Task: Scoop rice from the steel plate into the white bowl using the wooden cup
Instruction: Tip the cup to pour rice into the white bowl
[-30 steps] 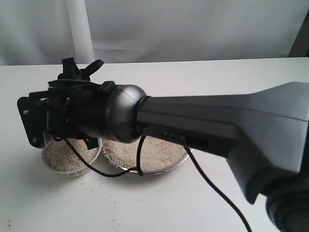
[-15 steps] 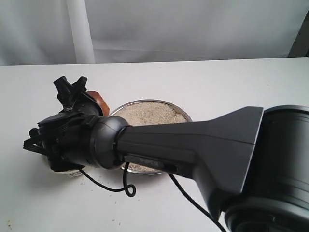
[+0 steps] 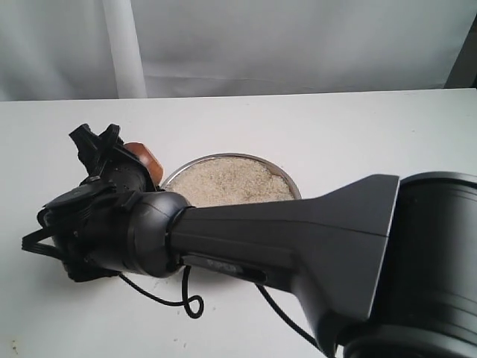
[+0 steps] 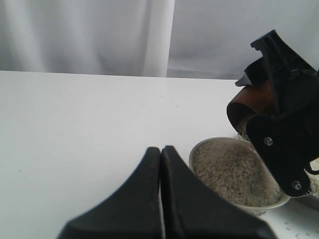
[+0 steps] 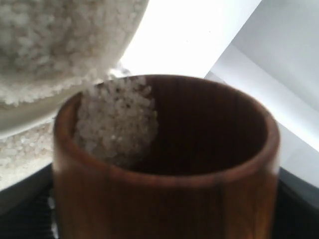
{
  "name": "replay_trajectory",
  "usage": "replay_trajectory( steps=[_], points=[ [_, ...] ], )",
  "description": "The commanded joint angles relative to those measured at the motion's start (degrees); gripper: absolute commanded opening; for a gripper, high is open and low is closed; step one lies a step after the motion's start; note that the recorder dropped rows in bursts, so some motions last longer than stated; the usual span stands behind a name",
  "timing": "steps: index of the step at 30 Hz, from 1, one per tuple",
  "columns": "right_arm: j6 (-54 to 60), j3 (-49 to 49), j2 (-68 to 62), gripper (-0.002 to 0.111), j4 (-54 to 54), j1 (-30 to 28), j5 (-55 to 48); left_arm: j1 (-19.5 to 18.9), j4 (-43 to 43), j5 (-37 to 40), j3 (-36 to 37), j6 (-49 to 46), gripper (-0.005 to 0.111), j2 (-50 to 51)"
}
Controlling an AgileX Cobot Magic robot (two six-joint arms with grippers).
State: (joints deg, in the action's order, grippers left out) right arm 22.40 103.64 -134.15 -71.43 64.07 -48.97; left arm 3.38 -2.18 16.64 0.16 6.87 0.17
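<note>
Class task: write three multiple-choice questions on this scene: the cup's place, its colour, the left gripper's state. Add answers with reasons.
1. Where is the cup relative to the bowl? A under it; B above it; C far away.
2. The cup's outside is: A white; B green; C reddish-brown.
3. The left gripper is: A shut, empty; B wide open; C holding the cup.
Answers: 1 B, it tilts over the bowl. 2 C, brown wood shows. 3 A, it is closed on nothing.
</note>
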Motion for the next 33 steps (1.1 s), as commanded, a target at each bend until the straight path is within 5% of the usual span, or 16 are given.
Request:
replay_trajectory(
  steps=[1, 33],
  points=[
    [1.2, 0.0, 0.6, 0.0, -1.6, 1.2, -0.6, 0.2, 0.3, -0.3, -0.2, 0.2, 0.0, -0.2],
    [8.1, 0.0, 0.6, 0.0, -7.3, 5.0, -6.4, 0.2, 0.3, -0.3, -0.2, 0.2, 0.0, -0.2]
  ],
)
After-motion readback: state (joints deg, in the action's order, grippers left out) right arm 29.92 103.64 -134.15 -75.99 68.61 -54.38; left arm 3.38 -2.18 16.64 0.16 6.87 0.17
